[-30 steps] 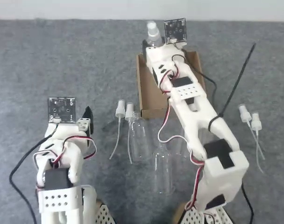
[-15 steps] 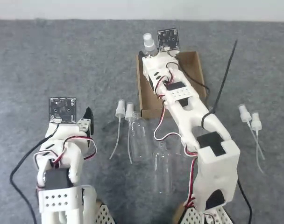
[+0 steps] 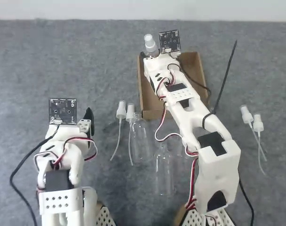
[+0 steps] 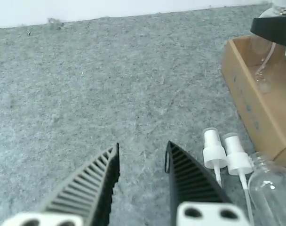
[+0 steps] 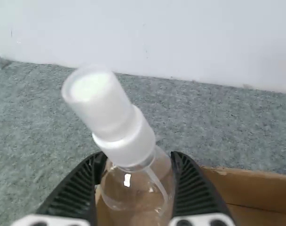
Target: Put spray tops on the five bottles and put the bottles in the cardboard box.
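The left arm (image 3: 63,162) and right arm (image 3: 194,120) are built of white plastic shells with black motor blocks (image 3: 213,141) set in. Red, white and black wires (image 3: 167,87) loop along the joints. A square grey circuit board (image 3: 62,111) caps each arm at its 12 o'clock end, and a white plate (image 3: 60,201) with rows of holes sits at 6 o'clock. The left gripper (image 4: 142,149) has black, ribbed, wedge-shaped fingers (image 4: 93,181) on white mounts with screw holes.

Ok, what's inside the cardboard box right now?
One capped bottle, held by the right gripper, is at the far corner of the cardboard box. The box floor in view shows nothing else, but the right arm covers most of the inside.
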`<state>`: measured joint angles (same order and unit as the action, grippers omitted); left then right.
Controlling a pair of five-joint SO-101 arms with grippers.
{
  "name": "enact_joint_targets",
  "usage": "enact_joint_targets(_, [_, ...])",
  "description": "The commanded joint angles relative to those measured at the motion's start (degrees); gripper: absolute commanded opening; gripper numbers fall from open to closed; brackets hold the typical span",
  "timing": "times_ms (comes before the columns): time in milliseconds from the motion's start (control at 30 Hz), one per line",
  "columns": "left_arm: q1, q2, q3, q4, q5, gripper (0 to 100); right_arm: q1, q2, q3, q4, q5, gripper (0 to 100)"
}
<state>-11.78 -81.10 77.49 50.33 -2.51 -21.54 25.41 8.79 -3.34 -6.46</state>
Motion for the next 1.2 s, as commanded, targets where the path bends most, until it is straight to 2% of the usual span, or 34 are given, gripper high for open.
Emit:
enact_joint_targets(0, [-0.35,-1.32,-0.22,-1.49,0.00,14,-0.48,-0.75,-3.87,-0.66,0.44,0.7])
enact_joint_targets(600, [-0.35,-1.32,-0.22,-1.49,0.00,14,-0.48,-0.75,-3.78,-0.66,0.70,1.2])
enact_joint_targets(833, [-0.35,-1.32,-0.13,-1.49,0.00,14,-0.48,-0.84,-3.08,-0.66,0.70,15.4])
enact_joint_targets(1167, [-0.26,-1.32,-0.13,-1.49,0.00,14,-0.57,-1.36,-2.90,-0.66,0.79,17.8])
